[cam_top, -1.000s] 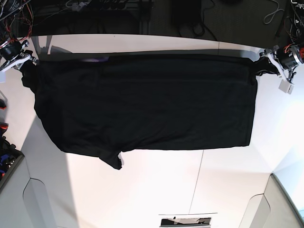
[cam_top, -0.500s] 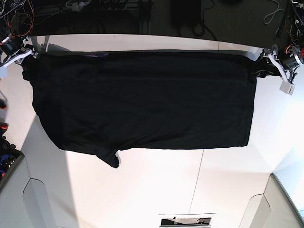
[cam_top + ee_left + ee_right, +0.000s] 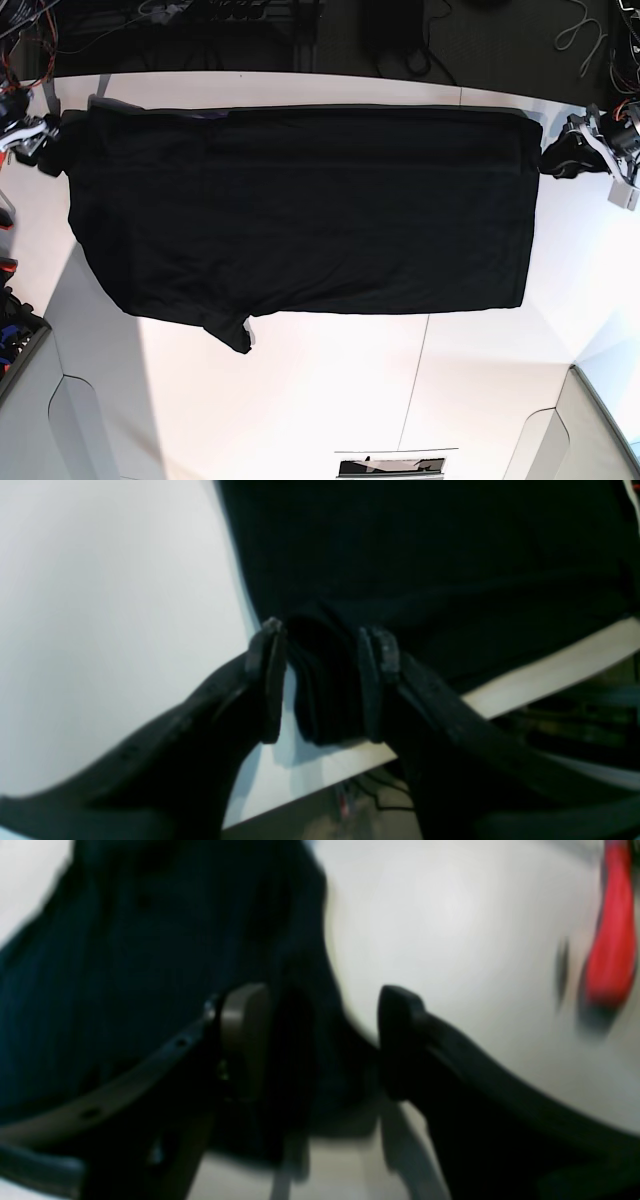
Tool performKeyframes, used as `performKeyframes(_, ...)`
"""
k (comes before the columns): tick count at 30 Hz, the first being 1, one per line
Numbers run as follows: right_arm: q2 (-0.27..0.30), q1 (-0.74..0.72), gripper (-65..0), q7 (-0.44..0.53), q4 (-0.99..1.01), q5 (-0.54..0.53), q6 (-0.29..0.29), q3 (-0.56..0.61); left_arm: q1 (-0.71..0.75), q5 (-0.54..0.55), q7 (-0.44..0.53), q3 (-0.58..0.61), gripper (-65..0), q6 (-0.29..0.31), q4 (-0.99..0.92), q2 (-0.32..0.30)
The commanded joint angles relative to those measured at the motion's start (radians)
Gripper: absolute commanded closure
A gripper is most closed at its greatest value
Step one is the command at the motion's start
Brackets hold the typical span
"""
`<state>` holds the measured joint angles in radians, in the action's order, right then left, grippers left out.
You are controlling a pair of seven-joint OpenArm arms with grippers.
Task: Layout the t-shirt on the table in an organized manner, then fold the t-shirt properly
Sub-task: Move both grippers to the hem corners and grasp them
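The black t-shirt (image 3: 300, 210) lies spread flat on the white table (image 3: 350, 400), with one sleeve (image 3: 235, 335) poking out at its near left. Its print and tag are hidden. My left gripper (image 3: 560, 152) is at the shirt's far right corner. In the left wrist view (image 3: 325, 630) its jaws stand apart around a bunched fold of shirt (image 3: 325, 695), with a thin gap on one side. My right gripper (image 3: 48, 132) is at the far left corner. In the right wrist view (image 3: 320, 995) its jaws are wide apart with the shirt's edge (image 3: 295, 1040) between them.
A thin dark seam (image 3: 415, 380) runs across the near table. A dark bin (image 3: 12, 345) and red items (image 3: 5, 215) sit at the left edge. A small dark device (image 3: 390, 465) is at the near edge. Cables (image 3: 230, 15) lie beyond the far edge.
The shirt's far edge has come down flat and shifted toward the table's far side. Both grippers have moved outward at the corners.
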<state>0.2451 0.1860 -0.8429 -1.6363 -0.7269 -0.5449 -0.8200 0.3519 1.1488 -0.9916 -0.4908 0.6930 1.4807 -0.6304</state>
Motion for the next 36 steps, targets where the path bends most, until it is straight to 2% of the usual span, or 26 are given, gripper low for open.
performKeyframes(1,0.027,-0.037,-34.3,0.038,-0.019,-0.018,-0.001,-0.007,-0.006,0.021,0.031,-0.013,-27.2,0.005,0.026,-0.031)
performKeyframes(3,0.035,-0.102,-34.3,0.041,-0.018,-0.011,-0.001,-0.003,-0.007,0.01,0.058,-0.013,-27.7,0.005,0.045,-0.039)
performKeyframes(6,0.044,-0.208,-34.3,0.049,0.006,0.026,-0.001,0.023,-0.018,-0.029,0.099,-0.011,-33.7,0.005,0.06,-0.04)
performKeyframes(9,0.043,-0.312,-34.3,0.104,0.07,0.095,0.0,0.087,-0.058,-0.07,0.119,0.01,-35.2,0.005,0.06,-0.04)
performKeyframes(13,0.044,-0.471,-34.3,0.175,0.251,0.23,0.008,0.208,-0.125,-0.138,0.125,0.077,-35.2,0.005,0.059,-0.041)
performKeyframes(16,0.046,-0.572,-34.3,0.258,0.417,0.346,0.038,0.29,-0.162,-0.2,0.153,0.136,-35.2,0.005,0.058,-0.04)
performKeyframes(18,0.047,-0.629,-34.3,0.312,0.528,0.424,0.065,0.324,-0.185,-0.252,0.189,0.166,-35.2,-0.015,0.05,-0.04)
performKeyframes(21,0.052,-0.694,-34.3,0.33,0.68,0.458,0.071,0.352,-0.248,-0.314,0.23,0.197,-35.2,-0.066,0.008,-0.04)
performKeyframes(26,0.066,-0.704,-34.3,0.34,0.789,0.457,0.067,0.36,-0.425,-0.346,0.269,0.237,-35.2,-0.085,-0.19,-0.035)
performKeyframes(32,0.071,-0.675,-34.3,0.319,0.792,0.444,0.044,0.36,-0.687,-0.36,0.346,0.31,-35.2,-0.091,-0.563,-0.023)
performKeyframes(36,0.071,-0.66,-34.3,0.316,0.792,0.417,0.047,0.36,-0.793,-0.375,0.368,0.349,-35.2,-0.09,-0.765,0.005)
